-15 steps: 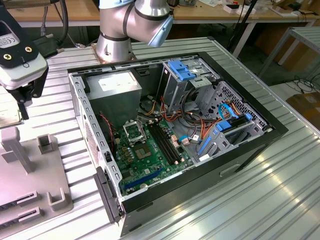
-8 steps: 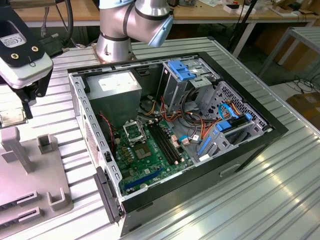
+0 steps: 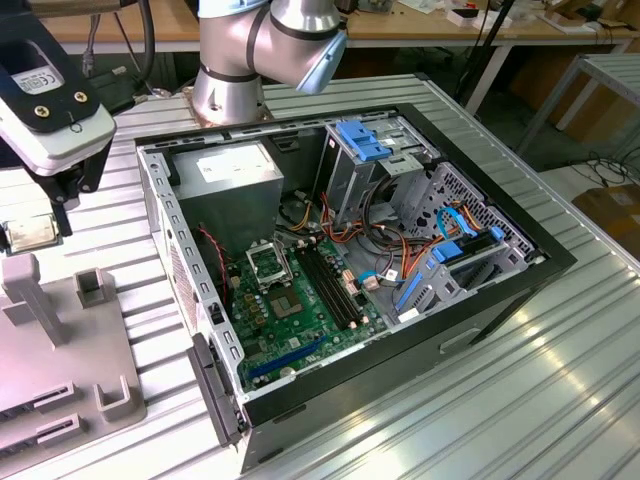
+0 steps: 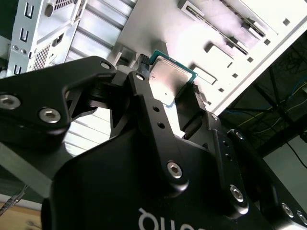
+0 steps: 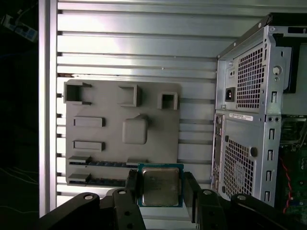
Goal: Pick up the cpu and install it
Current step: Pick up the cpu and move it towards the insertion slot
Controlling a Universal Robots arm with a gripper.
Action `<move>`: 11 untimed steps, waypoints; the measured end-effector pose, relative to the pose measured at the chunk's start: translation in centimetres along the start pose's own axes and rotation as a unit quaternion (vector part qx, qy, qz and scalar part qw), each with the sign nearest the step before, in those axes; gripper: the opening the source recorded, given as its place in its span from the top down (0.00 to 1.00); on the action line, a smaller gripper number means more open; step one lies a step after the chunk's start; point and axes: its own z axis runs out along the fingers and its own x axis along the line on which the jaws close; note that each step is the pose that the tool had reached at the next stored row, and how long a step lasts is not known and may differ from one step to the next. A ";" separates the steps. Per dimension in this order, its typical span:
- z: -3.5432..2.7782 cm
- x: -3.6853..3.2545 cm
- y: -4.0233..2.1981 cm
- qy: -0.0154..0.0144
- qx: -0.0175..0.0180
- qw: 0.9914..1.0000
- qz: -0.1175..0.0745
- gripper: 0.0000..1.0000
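a small square silver-grey metal cpu is gripped by the black jaws (at two opposite edges) above a grey moulded tray.

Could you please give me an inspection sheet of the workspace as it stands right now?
Surface: ribbed metal table, carrying an open computer case and a grey parts fixture.
Job's things: cpu held in the air over the fixture, outside the case and away from the socket on the green motherboard.
Clutter: nothing seen.
Grippers: gripper shut on the cpu, one finger on each of two opposite edges.
Cables: orange, red and blue wiring inside the case, beside the drive bays.
Surroundings: arm base behind the case; wooden benches beyond.
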 end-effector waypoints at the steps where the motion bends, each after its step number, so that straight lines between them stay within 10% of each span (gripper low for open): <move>1: 0.00 -0.06 0.00 0.000 0.000 1.000 0.000 0.53; 11: -0.02 -0.50 -0.02 0.000 0.000 1.000 0.000 0.53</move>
